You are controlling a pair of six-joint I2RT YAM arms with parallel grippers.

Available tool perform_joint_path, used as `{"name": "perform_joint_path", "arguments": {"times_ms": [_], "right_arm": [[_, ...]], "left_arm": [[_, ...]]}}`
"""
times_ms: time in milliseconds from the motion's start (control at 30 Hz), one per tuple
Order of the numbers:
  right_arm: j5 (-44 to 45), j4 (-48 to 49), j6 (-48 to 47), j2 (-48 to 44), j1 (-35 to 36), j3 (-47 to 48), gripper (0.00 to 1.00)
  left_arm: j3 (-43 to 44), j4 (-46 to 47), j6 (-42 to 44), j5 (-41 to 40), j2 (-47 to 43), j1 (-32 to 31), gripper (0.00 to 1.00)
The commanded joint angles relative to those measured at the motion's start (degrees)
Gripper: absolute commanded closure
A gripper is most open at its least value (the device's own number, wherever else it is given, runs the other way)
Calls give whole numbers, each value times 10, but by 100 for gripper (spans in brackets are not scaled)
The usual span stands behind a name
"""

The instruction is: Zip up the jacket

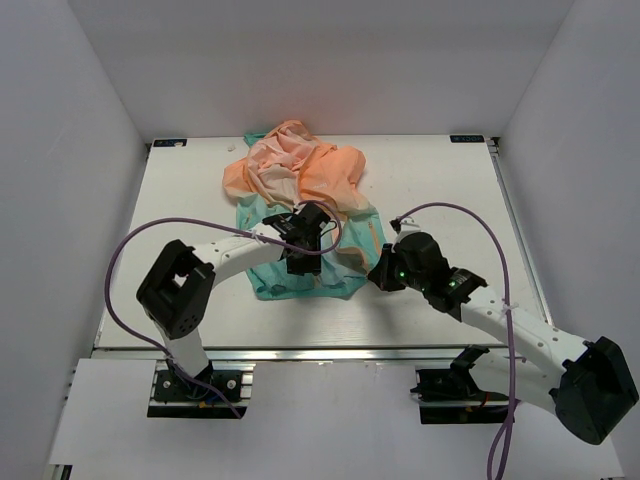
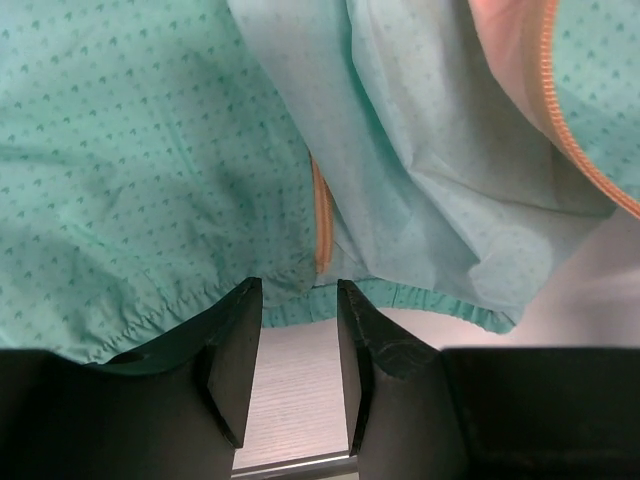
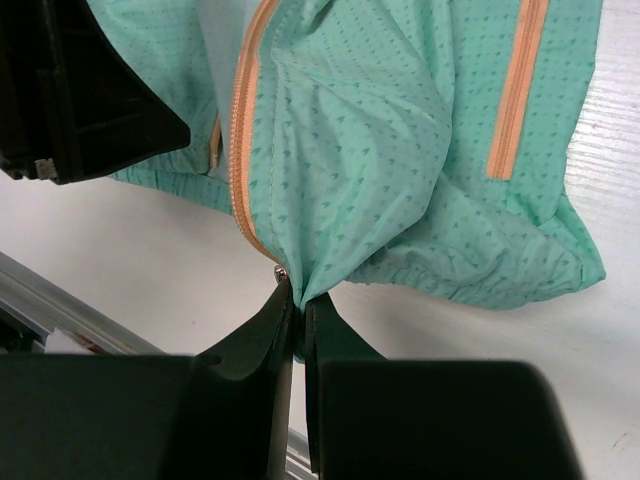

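Jacket: the jacket [image 1: 300, 195] lies crumpled on the bench [image 1: 450, 190], around the middle. Its peach-orange part is bunched at the far side and its teal part is spread out nearer the arms.

Left hand: the left hand [image 1: 298, 262] is down over the near teal edge of the jacket. In its wrist view the left hand [image 2: 298, 300] is parted by a narrow gap, and bare bench shows between its two fingers [image 2: 235, 360]. It clamps nothing.

Left hand, contact: the gathered hem [image 2: 180, 305] runs right across the fingertips, and the lower end of an orange zipper tape [image 2: 322, 235] hangs just above the gap. I cannot tell whether the tips touch the cloth.

Right hand: the right hand [image 1: 382, 272] is at the near right corner of the teal part. Seen from its wrist, the right hand [image 3: 297, 298] is pinched tight, its fingers [image 3: 265, 345] pressed together with teal cloth nipped between them.

Right hand, grip point: the pinch is at the hem, right where the orange zipper [image 3: 243, 130] ends. A small metal bit [image 3: 280, 270] shows just above the tips.

Cloth at the pinch: it is drawn into folds that fan up from the fingertips.

Orange strip: a second, shorter orange strip [image 3: 515, 95] runs down the teal panel to the right of the zipper.

Hands together: they are near each other along the same hem, apart, with the left hand's black body showing at the upper left of the right wrist view.

Cables: a purple cable [image 1: 120, 270] loops out from each arm.
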Motion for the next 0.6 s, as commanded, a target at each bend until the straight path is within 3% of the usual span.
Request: {"name": "perform_joint_path", "arguments": {"times_ms": [0,567], "right_arm": [[-4,8,-10,6,-7,2,100],[-10,8,-12,4,-21,-10,100]], "left_arm": [[4,14,20,5,-5,-3,53],[-2,16,18,18,35,-3,58]]}}
